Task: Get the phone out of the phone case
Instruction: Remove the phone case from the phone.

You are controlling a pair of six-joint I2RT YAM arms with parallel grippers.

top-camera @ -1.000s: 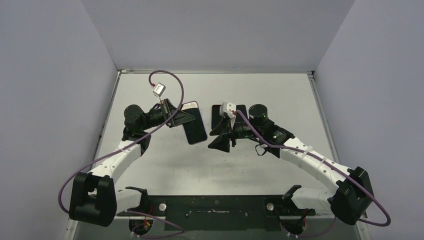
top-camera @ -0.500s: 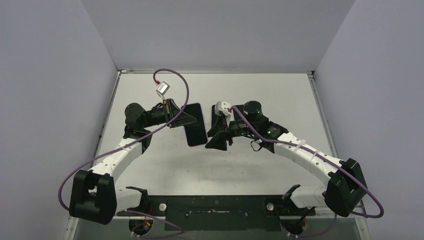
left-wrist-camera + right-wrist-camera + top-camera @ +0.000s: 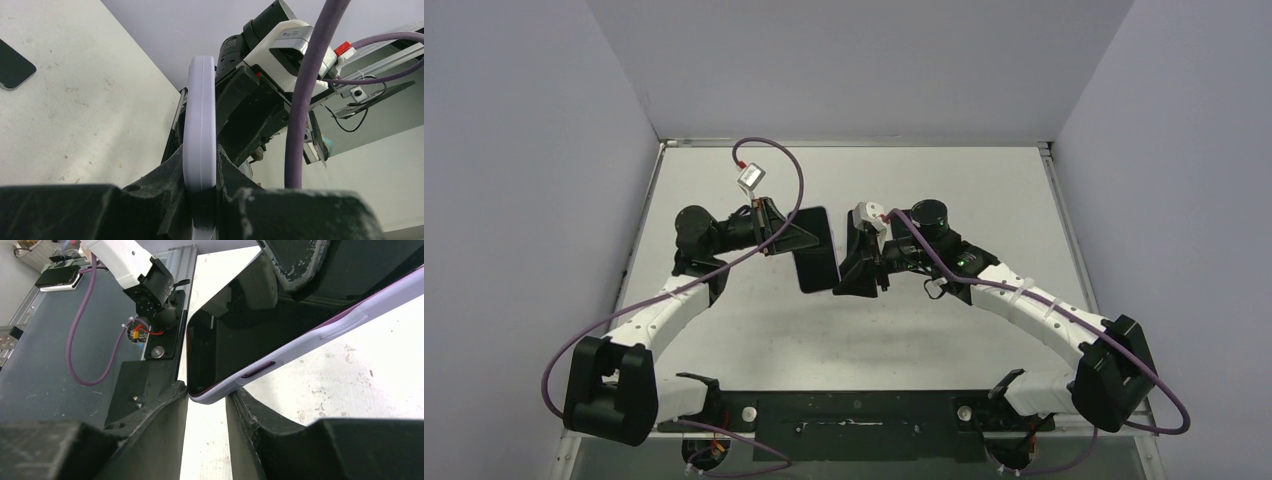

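The phone (image 3: 816, 256), dark screen up, sits in a lilac phone case (image 3: 200, 125) and hangs above the table's middle. My left gripper (image 3: 798, 238) is shut on the case's left long edge; in the left wrist view, the left gripper (image 3: 201, 176) has its fingers pressed on both faces. My right gripper (image 3: 840, 274) comes from the right. The right wrist view shows the right gripper (image 3: 207, 395) with both fingertips touching the case's lower corner (image 3: 215, 396). The screen (image 3: 235, 330) and side buttons show above it.
A dark flat slab (image 3: 12, 67) lies on the white table beyond the phone. The black mounting rail (image 3: 854, 412) runs along the near edge. Grey walls (image 3: 524, 150) enclose the table on three sides. A purple cable (image 3: 774, 170) loops over the left wrist.
The right arm moved left to the phone, and its jaws narrowed onto the case's corner. The left gripper lifted and levelled the phone slightly, then held still.
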